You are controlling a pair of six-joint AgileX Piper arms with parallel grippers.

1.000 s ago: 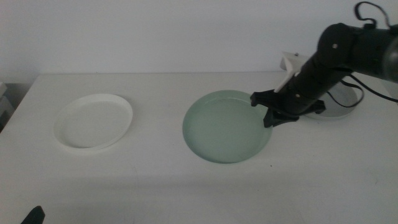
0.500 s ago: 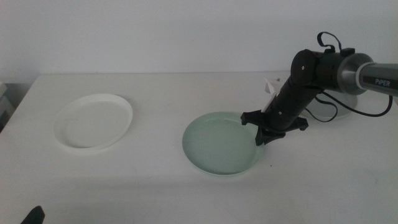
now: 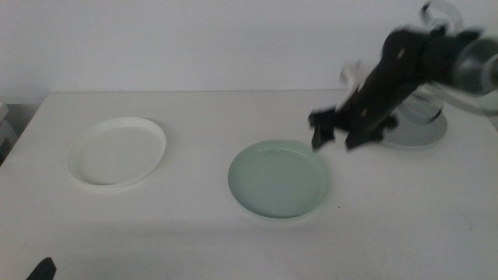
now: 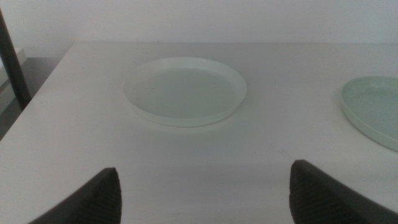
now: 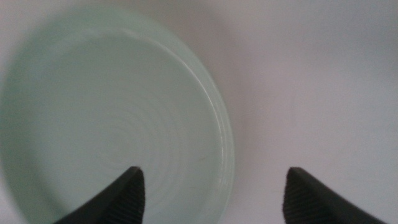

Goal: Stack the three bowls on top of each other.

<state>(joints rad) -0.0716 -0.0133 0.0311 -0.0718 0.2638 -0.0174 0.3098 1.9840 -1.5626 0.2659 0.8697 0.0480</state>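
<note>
1. Jaws of the right gripper stand wide apart with nothing between them, hovering just above the mint green bowl's far right rim.
2. Left gripper waits near the tabletop's front left corner, jaws spread and empty.
3. White bowl sits toward the left edge; the grey bowl lies near the far right, partly behind the arm.

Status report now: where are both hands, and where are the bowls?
Right hand open, empty, above mint bowl far rim. Left hand open, waiting near table's front edge. White bowl left, grey bowl behind right arm; none stacked.
</note>
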